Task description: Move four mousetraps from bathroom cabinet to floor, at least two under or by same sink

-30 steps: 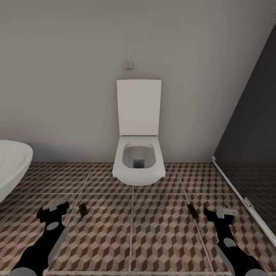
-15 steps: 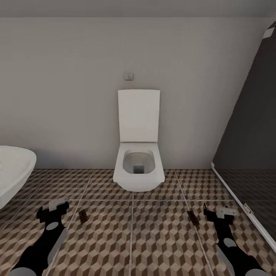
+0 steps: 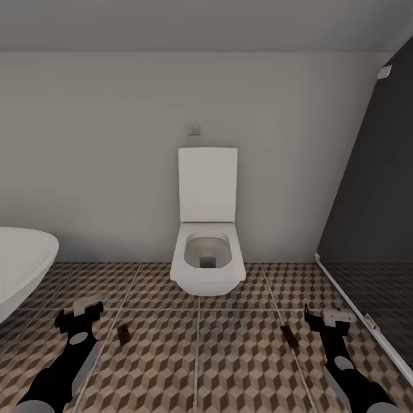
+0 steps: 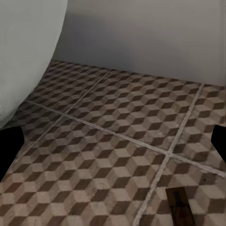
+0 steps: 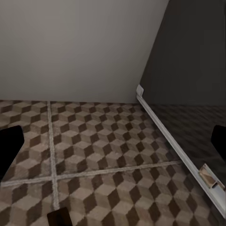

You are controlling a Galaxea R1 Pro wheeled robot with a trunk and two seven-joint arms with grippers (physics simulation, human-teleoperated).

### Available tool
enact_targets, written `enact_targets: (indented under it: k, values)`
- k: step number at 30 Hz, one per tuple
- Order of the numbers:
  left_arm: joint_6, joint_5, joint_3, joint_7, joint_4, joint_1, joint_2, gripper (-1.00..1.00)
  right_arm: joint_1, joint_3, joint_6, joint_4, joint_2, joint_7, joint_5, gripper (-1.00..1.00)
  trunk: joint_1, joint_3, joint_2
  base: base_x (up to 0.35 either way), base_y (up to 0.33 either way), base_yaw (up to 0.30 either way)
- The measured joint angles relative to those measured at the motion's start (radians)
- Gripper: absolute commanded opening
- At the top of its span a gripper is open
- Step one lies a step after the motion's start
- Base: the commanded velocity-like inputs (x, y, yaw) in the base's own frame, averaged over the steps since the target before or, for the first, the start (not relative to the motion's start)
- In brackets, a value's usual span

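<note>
Facing a wall-hung toilet (image 3: 207,244) with its lid raised, I hold both arms low over the bathroom floor (image 3: 241,367). Left gripper (image 3: 80,314) and right gripper (image 3: 324,319) each stand with fingers apart, empty. One mousetrap (image 3: 122,334) lies flat just beside the left gripper; a second mousetrap (image 3: 290,336) lies near the right. A rounded white sink (image 3: 20,264) sits at left, a dark glass panel (image 3: 373,218) at right.

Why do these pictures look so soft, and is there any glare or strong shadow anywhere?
Head view: flat, even light, faint shading under the toilet, no glare. Left wrist view: the mousetrap looks smeared. Right wrist view: the dark glass panel shows a dim floor reflection.
</note>
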Motion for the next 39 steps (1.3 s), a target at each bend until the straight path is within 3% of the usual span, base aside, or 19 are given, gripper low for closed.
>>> enact_targets:
  k: [19, 39]
  values:
    - [0.0, 0.0, 0.0, 0.0, 0.0, 0.0, 0.0, 1.0, 0.0, 0.0, 0.0, 0.0, 0.0, 0.0, 0.0, 1.0, -0.009, 0.074, 0.004, 0.0, 0.0, 0.0]
    - [0.0, 0.0, 0.0, 0.0, 0.0, 0.0, 0.0, 1.0, 0.0, 0.0, 0.0, 0.0, 0.0, 0.0, 0.0, 1.0, -0.085, 0.136, 0.144, 0.0, 0.0, 0.0]
